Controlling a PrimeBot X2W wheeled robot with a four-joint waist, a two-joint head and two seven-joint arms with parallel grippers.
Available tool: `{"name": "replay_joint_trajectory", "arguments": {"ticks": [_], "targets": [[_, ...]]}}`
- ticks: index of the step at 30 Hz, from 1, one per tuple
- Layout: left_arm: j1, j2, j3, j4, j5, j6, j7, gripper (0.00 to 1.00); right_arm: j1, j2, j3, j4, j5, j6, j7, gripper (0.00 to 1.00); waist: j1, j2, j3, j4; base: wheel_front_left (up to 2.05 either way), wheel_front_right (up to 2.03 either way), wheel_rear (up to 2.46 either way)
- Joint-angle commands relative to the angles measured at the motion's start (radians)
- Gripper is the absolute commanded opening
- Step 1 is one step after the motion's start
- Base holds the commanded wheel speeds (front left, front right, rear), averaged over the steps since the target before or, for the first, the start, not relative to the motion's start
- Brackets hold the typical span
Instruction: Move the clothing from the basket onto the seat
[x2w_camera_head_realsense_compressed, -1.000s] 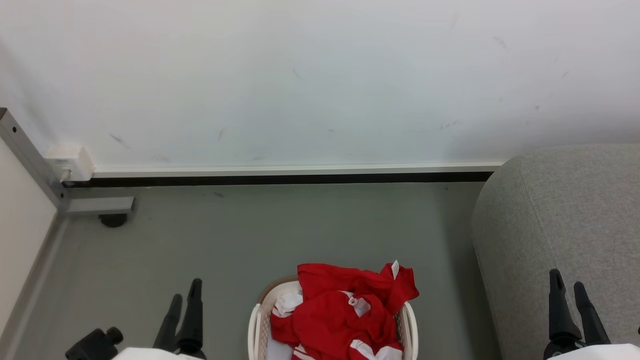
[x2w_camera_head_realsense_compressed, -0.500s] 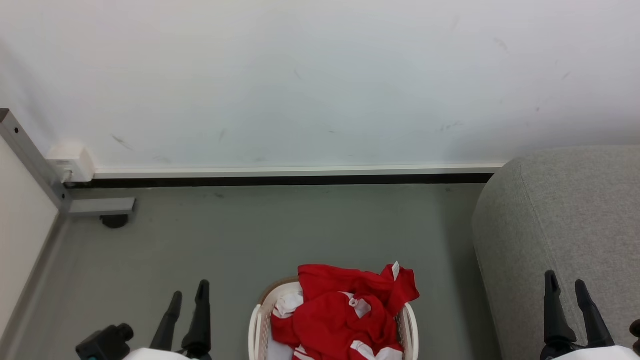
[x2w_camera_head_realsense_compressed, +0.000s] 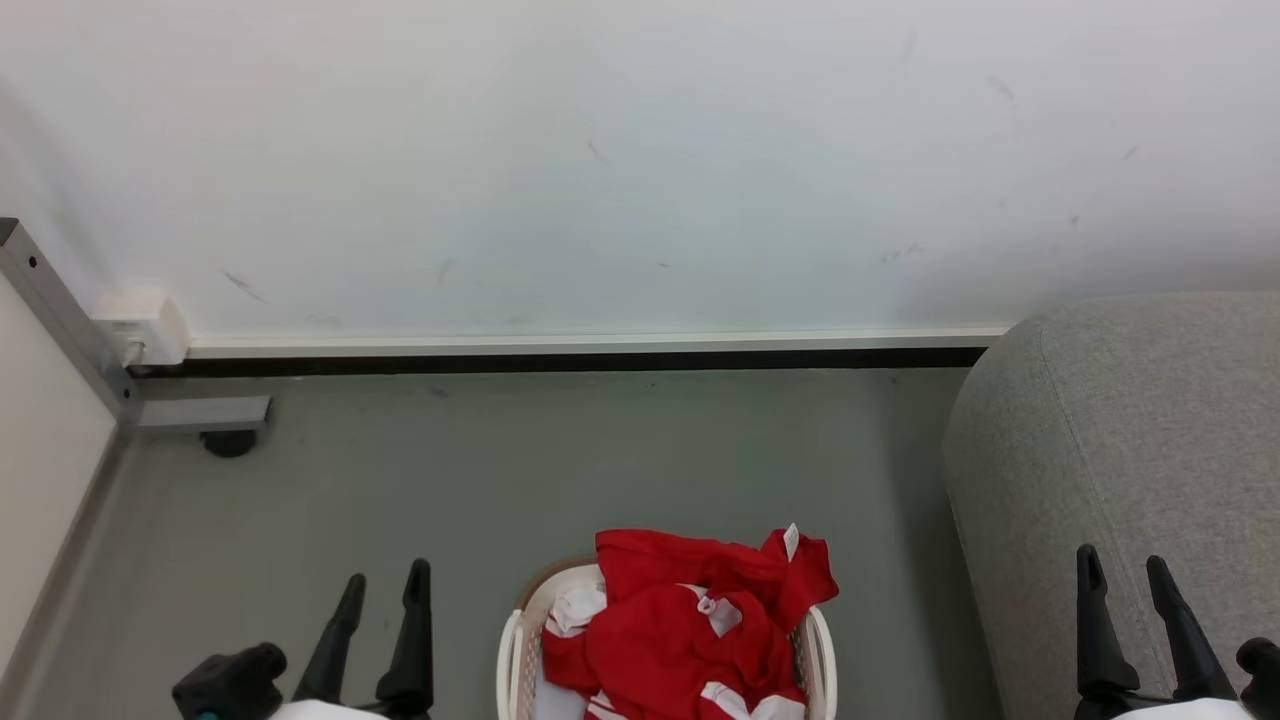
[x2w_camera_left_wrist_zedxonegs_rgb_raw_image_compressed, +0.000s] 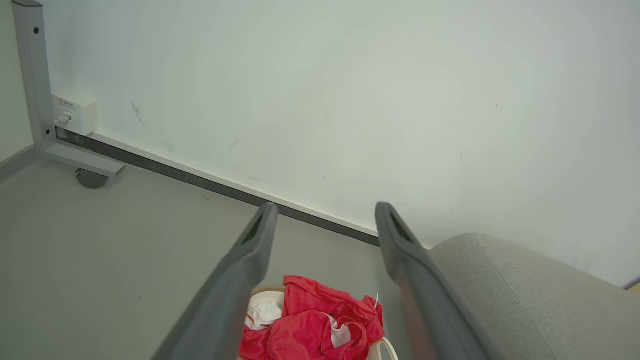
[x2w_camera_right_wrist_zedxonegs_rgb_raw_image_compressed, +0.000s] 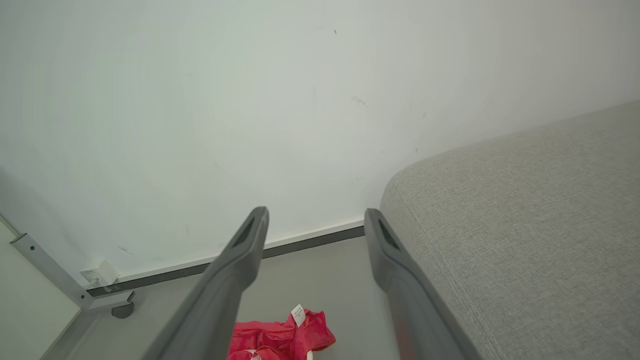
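Observation:
The clothing (x2w_camera_head_realsense_compressed: 690, 625), bright red with white parts and a small white tag, lies heaped in the cream-white basket (x2w_camera_head_realsense_compressed: 515, 645) at the bottom middle of the head view, spilling over its far rim. The grey seat (x2w_camera_head_realsense_compressed: 1130, 440) fills the right side. My left gripper (x2w_camera_head_realsense_compressed: 385, 585) stands open over the floor left of the basket, nothing between its fingers. My right gripper (x2w_camera_head_realsense_compressed: 1120, 570) stands open in front of the seat, also empty. The left wrist view shows the clothing (x2w_camera_left_wrist_zedxonegs_rgb_raw_image_compressed: 310, 325) below the open left gripper (x2w_camera_left_wrist_zedxonegs_rgb_raw_image_compressed: 325, 212). In the right wrist view the seat (x2w_camera_right_wrist_zedxonegs_rgb_raw_image_compressed: 525, 220) lies right of the open right gripper (x2w_camera_right_wrist_zedxonegs_rgb_raw_image_compressed: 315, 217).
A white wall (x2w_camera_head_realsense_compressed: 600, 160) with a dark baseboard runs across the back. At the left stand a grey metal post with a floor foot (x2w_camera_head_realsense_compressed: 200, 410) and a white socket box (x2w_camera_head_realsense_compressed: 140, 325). Grey floor (x2w_camera_head_realsense_compressed: 560, 460) stretches between wall and basket.
Both grippers have turned slightly: the left one also moved a little right toward the basket, the right one stayed in place. Clothing and basket have not moved.

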Motion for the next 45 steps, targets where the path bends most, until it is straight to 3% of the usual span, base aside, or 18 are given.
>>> {"name": "replay_joint_trajectory", "arguments": {"ticks": [1, 19, 45], "targets": [[0.003, 0.009, -0.001, -0.011, 0.031, 0.004, -0.012, 1.0, 0.004, -0.01, 0.001, -0.006, -0.022, -0.001, -0.012, 1.0, 0.0, 0.0, 0.0, 0.0, 0.0, 0.0, 0.0], [0.022, 0.01, -0.019, -0.004, 0.198, 0.003, -0.051, 1.0, 0.017, -0.011, -0.008, -0.004, -0.184, -0.002, -0.051, 1.0, 0.0, 0.0, -0.005, 0.003, 0.0, 0.0, 0.0], [0.044, 0.011, -0.017, 0.007, 0.387, 0.003, -0.097, 1.0, 0.037, -0.012, 0.008, 0.03, -0.302, -0.002, -0.098, 1.0, 0.0, 0.0, -0.012, 0.001, 0.0, 0.0, 0.0]]}}
